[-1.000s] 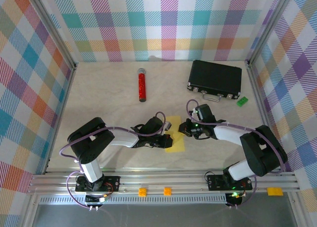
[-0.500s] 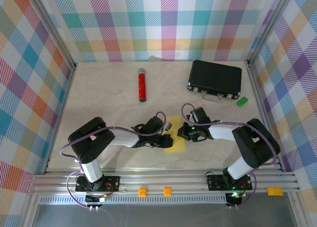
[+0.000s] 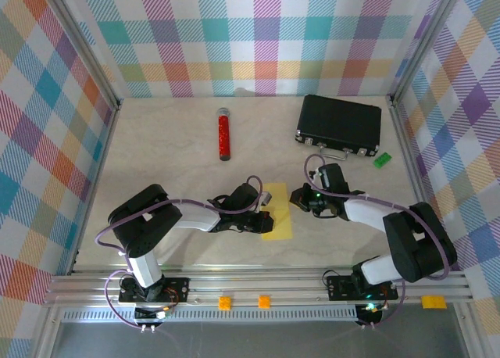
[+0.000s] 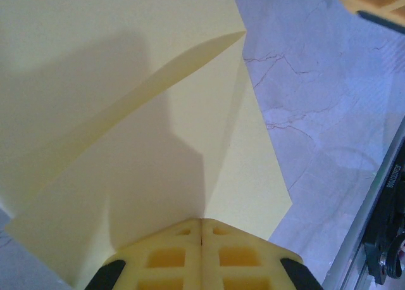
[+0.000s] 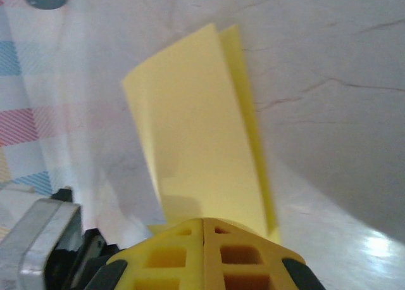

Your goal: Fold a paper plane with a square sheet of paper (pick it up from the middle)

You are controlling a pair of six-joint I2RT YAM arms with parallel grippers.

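Top external: bench w/ black case at far right, close behind the right gripper. Both arms reach in to bench centre, meeting at the square sheet of paper, which lies folded to a narrow strip, between the two. Left fingers at its left edge, right fingers just beside its upper right edge. Red cylinder far centre-left, small green block just right of the case.

Left wrist: fingers fully closed, tips on the sheet; diagonal flap edge visible. Can't tell if paper is pinched.

Right wrist: fingers fully closed, tips at the sheet's near edge, two layers showing. Pinch also unclear.
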